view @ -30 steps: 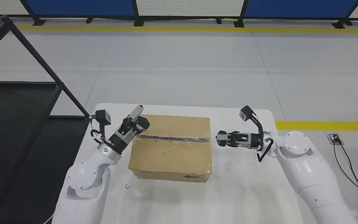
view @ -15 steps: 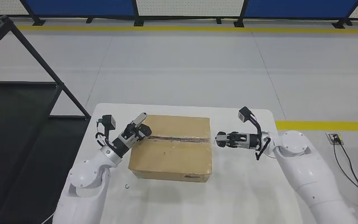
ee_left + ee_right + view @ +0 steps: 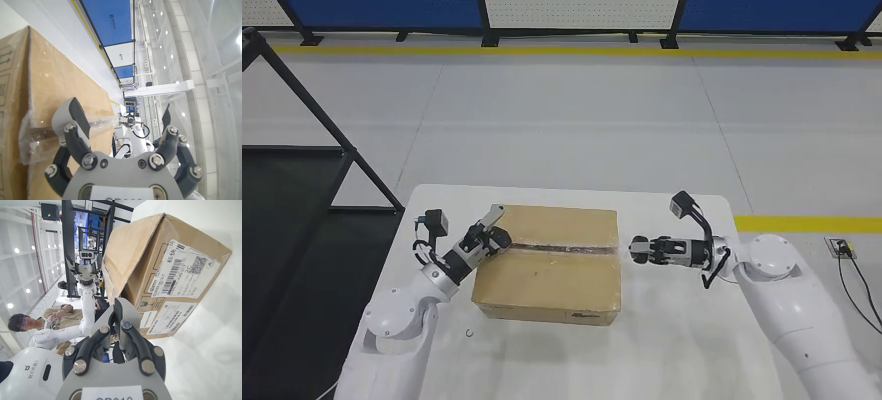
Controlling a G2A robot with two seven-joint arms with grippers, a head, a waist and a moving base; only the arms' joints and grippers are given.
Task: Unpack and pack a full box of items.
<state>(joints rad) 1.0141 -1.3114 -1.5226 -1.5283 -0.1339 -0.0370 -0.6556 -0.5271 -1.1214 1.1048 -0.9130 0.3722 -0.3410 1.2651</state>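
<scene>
Cardboard, brown and taped shut: your box [image 3: 549, 262] sits in the middle of the white counter [image 3: 672, 330], flaps down, with a strip of clear tape [image 3: 552, 245] running along the top seam from end to end. The tape folds over the left end in a wrinkled patch. Printed shipping labels [image 3: 185, 275] cover the right end face.

Your left claw [image 3: 496, 225] is at the box's left end, above the top edge, and it is released, fingers spread wide. One finger [image 3: 77, 113] lies over the taped seam there, and you cannot tell whether it touches. The other finger stands off the box in open air.

Your right claw [image 3: 635, 247] sits just beside the box's right end, level with the seam, clenched on the loose end of the tape.

A small dark ring-like bit [image 3: 471, 333] lies on the counter near the box's front left corner.
</scene>
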